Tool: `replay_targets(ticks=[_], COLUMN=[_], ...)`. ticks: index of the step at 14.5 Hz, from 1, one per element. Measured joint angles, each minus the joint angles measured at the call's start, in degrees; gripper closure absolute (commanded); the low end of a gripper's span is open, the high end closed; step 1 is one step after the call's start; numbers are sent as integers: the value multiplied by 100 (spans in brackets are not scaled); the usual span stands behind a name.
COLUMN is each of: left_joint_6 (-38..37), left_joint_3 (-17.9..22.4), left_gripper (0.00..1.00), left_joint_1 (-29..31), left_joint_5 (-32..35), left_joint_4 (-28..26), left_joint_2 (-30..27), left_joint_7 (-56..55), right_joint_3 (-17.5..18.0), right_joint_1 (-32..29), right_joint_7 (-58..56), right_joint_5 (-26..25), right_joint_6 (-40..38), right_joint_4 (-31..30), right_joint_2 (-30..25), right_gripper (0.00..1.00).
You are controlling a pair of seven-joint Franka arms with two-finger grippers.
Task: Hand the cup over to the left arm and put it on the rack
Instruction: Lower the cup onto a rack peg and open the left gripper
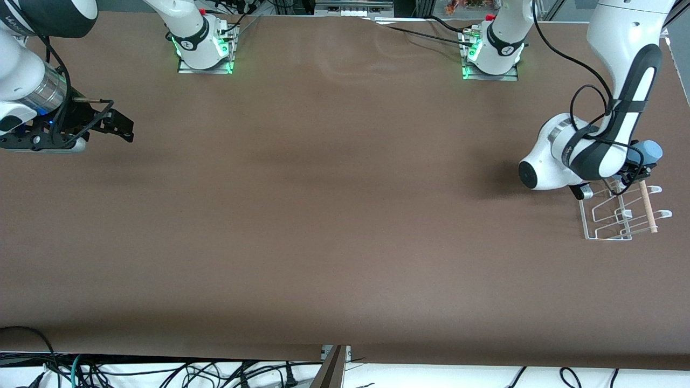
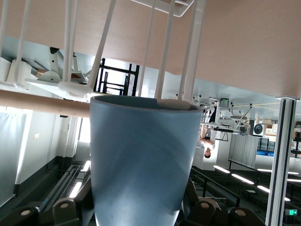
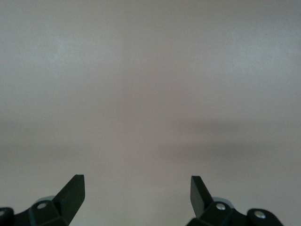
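Brown tabletop (image 1: 323, 215) is carrying the rack (image 1: 620, 215) at the left arm's end. Over the rack, the left end effector (image 1: 639, 167) is gripping the blue cup (image 1: 649, 151), tipped sideways. The right end effector (image 1: 116, 124) is waiting over its own end, fingers (image 3: 73, 190) spread wide, holding nothing.

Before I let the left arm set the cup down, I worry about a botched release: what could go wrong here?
The cup, held in the left pincer, sits right against the rack at its wooden dowel. Its rim could catch on the dowel or a wire prong instead of sliding over. Pushing on might shift the light rack on the table. If released askew, the cup may tip off. The right pincer waits, open, over its end of the table.
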Motion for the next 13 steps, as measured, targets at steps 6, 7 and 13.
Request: replay_targets(ticks=[6, 7, 13], left_joint_6=[19, 19, 7], left_joint_3=[-17, -17, -17], left_gripper=[0, 0, 0], left_joint_1=[11, 11, 51], left_joint_5=[1, 2, -1415], left_joint_4=[-3, -1, 1050], left_joint_2=[15, 15, -59], left_joint_7=[-14, -20, -109], right_joint_3=[6, 12, 15], right_joint_1=[22, 31, 53], right_joint_7=[21, 44, 56], right_joint_5=[268, 285, 293], right_joint_6=[-497, -570, -650], right_joint_4=[481, 580, 648], right_joint_2=[102, 128, 204], right_gripper=[1, 1, 1])
